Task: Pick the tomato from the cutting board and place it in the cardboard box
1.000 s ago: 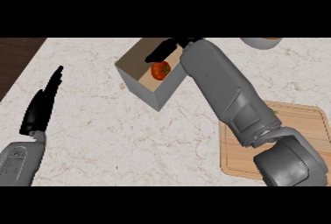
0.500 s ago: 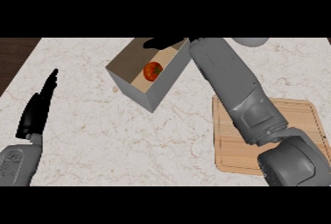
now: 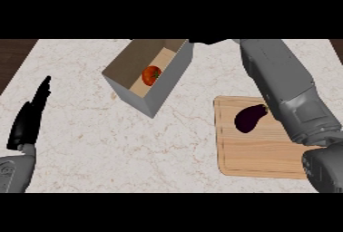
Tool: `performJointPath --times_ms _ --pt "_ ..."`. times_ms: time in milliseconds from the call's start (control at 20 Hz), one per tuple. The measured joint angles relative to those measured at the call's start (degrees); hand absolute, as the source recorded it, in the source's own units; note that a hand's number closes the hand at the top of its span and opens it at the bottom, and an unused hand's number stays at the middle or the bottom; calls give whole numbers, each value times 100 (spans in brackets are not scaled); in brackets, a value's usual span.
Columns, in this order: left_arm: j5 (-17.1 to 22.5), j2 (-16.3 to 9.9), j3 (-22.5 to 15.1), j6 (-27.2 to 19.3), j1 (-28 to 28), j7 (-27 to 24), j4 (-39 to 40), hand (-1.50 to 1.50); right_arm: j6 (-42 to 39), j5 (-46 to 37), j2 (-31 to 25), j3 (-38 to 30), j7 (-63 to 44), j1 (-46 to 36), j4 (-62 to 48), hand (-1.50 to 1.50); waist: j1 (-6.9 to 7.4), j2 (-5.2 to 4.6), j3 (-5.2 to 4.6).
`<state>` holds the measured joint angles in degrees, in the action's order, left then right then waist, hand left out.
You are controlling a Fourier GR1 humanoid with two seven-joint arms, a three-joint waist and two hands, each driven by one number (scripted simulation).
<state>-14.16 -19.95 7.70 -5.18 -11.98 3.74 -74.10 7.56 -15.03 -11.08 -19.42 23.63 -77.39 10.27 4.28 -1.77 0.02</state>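
Observation:
The red tomato (image 3: 152,75) lies inside the cardboard box (image 3: 129,62), which stands open at the counter's upper middle. My right forearm (image 3: 281,86) runs from the lower right up past the box's right side. Only a dark sliver of my right hand (image 3: 209,41) shows at the top edge, beside the box's far corner and apart from the tomato. The wooden cutting board (image 3: 268,154) sits at the right and holds a dark purple eggplant (image 3: 250,118). My left hand (image 3: 30,118) rests open at the left edge, fingers straight.
The pale marble counter (image 3: 87,149) spreads between the box and the board. Dark wood strips (image 3: 13,59) border the counter at the far left and top right corners.
My right hand has pulled up and to the right, out of the box, leaving the tomato inside. The arm covers less of the board, so the eggplant shows. The left hand stays put.

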Motion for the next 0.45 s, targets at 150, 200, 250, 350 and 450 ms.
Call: performJointPath --times_ms 150,200,250,350,450 --pt "3 -10 21 8 30 32 -31 0 -347 4 -410 -24 105 141 -41 -150 -40 9 2" --pt "-14 9 18 -17 105 -43 -19 0 -457 -2 -534 -25 166 205 -50 -150 -43 11 3" --pt "-32 26 11 -46 148 -40 -62 0 -580 -21 -668 -12 191 249 -67 -150 -46 15 3" --pt "-18 33 21 -34 224 -64 -110 0 -857 -36 -922 -4 266 337 -91 -150 -51 20 5" --pt "-4 16 44 -22 201 -68 -124 0 -1124 -109 -1156 60 352 422 -119 -150 -44 11 5"
